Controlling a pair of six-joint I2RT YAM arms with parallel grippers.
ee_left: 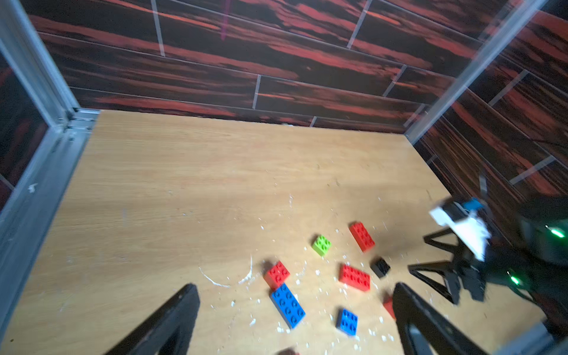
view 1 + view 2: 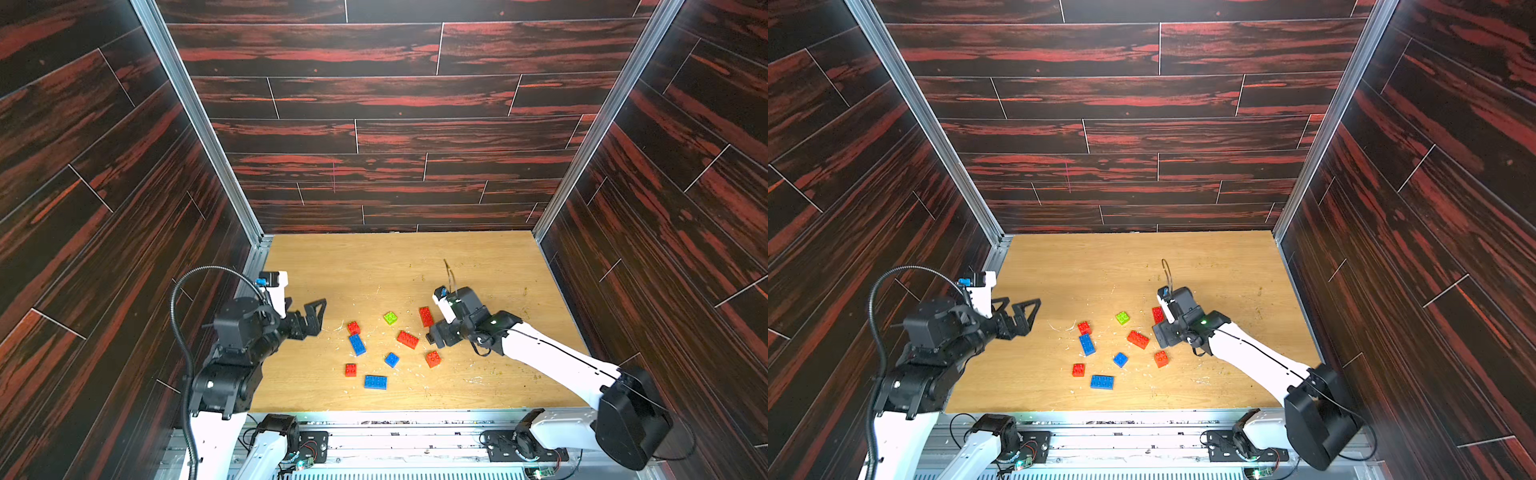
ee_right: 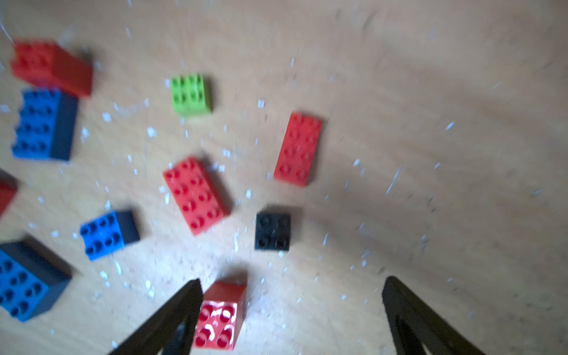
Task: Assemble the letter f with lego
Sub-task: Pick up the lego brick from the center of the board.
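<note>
lego [image 2: 407, 339]: loose single bricks, studs up, scattered mid-table toward the near edge, between the two arms
contacts: far-left red square [image 2: 353, 328] touches blue oblong [image 2: 357, 345]; lime green brick [image 2: 390, 318] sits apart on the far side
right gripper [image 3: 292, 295]: low over the bricks, jaws wide apart, clamped on nothing
in its way: right red square [image 3: 219, 316] just inside one finger; black brick [image 3: 272, 231] just ahead
left gripper [image 2: 316, 316]: left of the bricks, jaws wide apart, empty
occlusion: right wrist overhangs red oblong [image 2: 1158, 314] in the top right view
table [image 2: 374, 266]: light wood, white crumbs strewn among the bricks
</note>
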